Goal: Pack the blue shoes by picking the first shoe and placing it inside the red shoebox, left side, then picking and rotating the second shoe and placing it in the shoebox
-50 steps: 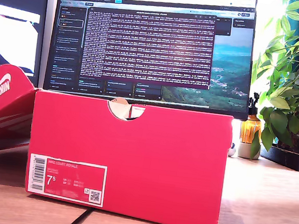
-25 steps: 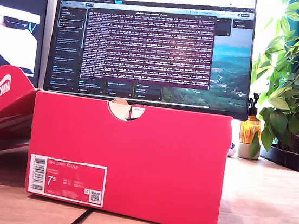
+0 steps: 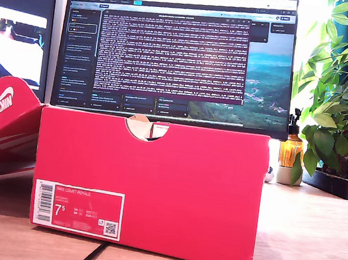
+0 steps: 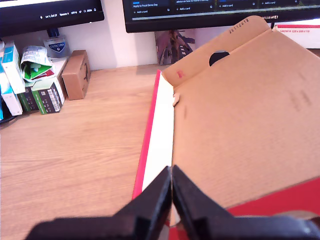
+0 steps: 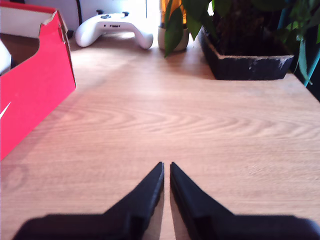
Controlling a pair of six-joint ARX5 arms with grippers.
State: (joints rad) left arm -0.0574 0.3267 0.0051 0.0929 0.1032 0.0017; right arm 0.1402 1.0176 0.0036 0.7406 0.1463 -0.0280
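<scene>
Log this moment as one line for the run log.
shoebox: upright on desk | lid: off, inside up | shoes: not visible | first gripper: shut, over lid edge | second gripper: shut, empty, above bare desk

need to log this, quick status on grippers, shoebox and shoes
My first gripper shut, empty, over the lid. My second gripper shut, empty, above bare desk. Red shoebox upright; no shoes in view.
</scene>
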